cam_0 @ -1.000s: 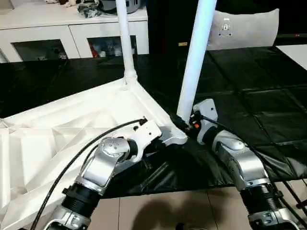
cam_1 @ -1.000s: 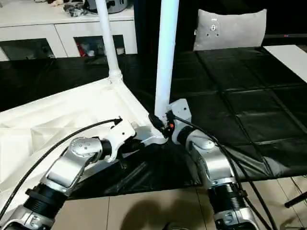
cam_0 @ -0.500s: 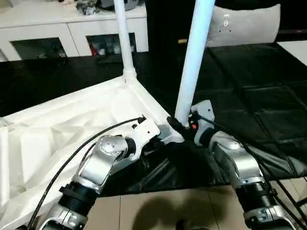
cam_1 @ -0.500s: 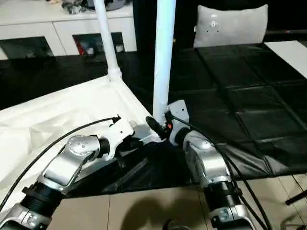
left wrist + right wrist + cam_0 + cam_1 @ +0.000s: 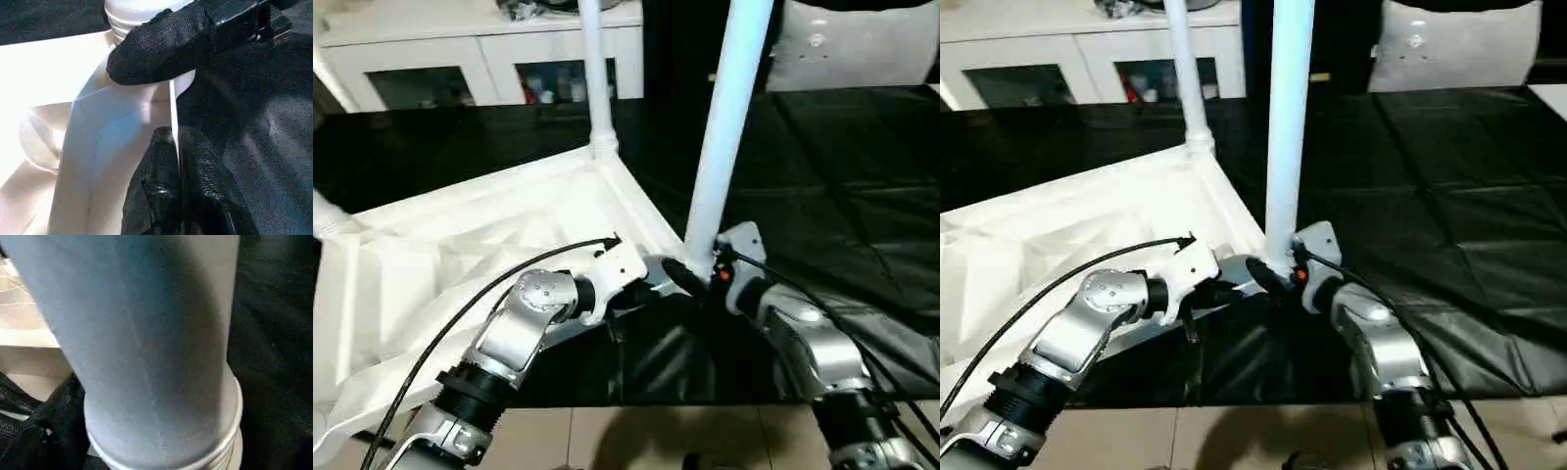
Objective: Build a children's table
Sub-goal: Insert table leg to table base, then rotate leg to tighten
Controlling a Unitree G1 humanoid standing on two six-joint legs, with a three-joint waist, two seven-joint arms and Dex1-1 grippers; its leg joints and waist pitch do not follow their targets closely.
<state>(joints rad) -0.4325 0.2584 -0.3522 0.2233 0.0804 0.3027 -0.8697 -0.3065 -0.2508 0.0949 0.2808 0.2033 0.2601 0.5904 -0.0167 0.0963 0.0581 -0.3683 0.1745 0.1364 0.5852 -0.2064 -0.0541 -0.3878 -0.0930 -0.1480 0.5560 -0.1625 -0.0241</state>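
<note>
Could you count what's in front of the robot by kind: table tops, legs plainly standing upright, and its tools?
Table top: 1
Upright legs: 2 (far leg, near leg)
Tools: 2 (left tool, right tool)
Total: 5

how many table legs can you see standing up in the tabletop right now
2. The near leg stands in the corner socket by the right hand; the far leg stands in the far corner. A white stub at the left edge may be another.

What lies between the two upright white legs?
The tabletop's side rim runs from the far leg to the near leg, seen in both eye views.
</note>
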